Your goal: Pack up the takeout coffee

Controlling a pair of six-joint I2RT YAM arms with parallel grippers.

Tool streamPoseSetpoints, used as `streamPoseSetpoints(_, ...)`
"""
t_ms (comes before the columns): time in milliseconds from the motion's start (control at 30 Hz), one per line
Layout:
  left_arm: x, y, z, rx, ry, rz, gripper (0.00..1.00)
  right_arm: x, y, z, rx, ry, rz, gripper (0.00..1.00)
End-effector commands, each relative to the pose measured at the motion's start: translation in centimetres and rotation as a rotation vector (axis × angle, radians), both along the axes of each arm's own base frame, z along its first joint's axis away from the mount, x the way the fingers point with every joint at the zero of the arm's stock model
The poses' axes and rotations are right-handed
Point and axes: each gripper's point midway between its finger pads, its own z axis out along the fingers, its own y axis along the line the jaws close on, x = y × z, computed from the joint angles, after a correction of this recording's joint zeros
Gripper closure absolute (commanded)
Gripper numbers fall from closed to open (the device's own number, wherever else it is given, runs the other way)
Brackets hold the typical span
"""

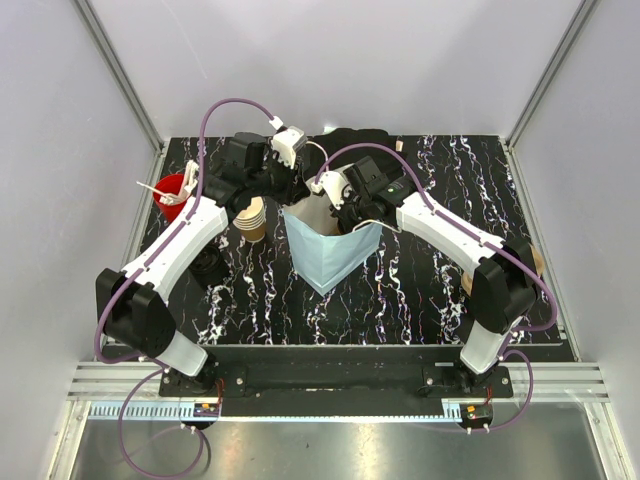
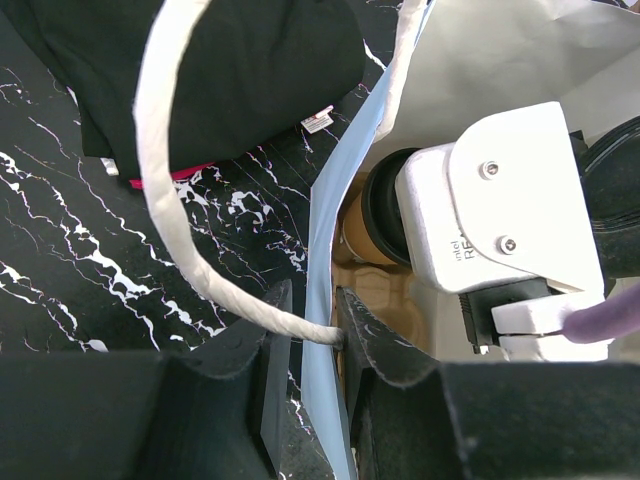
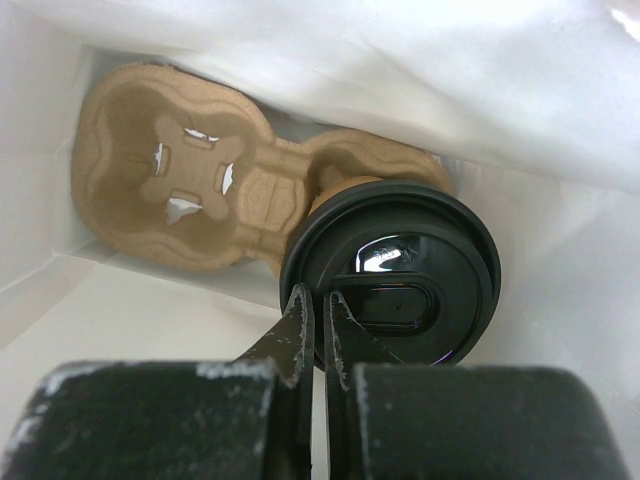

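Fingers of the left arm [image 2: 272, 335] clamp one wall of the blue bag [image 1: 335, 262] to hold its mouth open, while right-arm fingers [image 3: 297, 335], closed on the lid [image 3: 400, 262] rim, steady the takeout coffee [image 2: 358, 232] inside the bag, at the cardboard carrier [image 3: 165, 190] on its floor.

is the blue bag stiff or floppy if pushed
Probably floppy: the bag looks like thin paper, its wall kinked where the left claw pinches it. Likely light and apt to tip, though the tray and cup inside may steady it.
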Motion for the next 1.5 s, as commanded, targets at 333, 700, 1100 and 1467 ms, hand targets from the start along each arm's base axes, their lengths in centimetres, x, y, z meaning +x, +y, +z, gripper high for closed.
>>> streamPoseSetpoints(333, 0.1, -0.3, 3.3, -0.04, -0.083, -0.007, 0.73, 1.1, 0.4, 0.9, 0.033, -0.065, 0.006, 1.0)
streamPoseSetpoints(700, 0.1, -0.2, 3.3, -0.04, -0.086, -0.008, 0.73, 1.3, 0.1, 0.4, 0.035, -0.064, 0.001, 1.0)
streamPoseSetpoints(1100, 0.0, -0.3, 3.3, -0.041, -0.086, -0.013, 0.73, 1.5, 0.2, 0.3, 0.047, -0.066, 0.003, 1.0)
streamPoseSetpoints(1467, 0.0, -0.3, 3.3, -0.042, -0.085, -0.012, 0.73, 1.6, 0.3, -0.2, 0.051, -0.059, 0.006, 1.0)
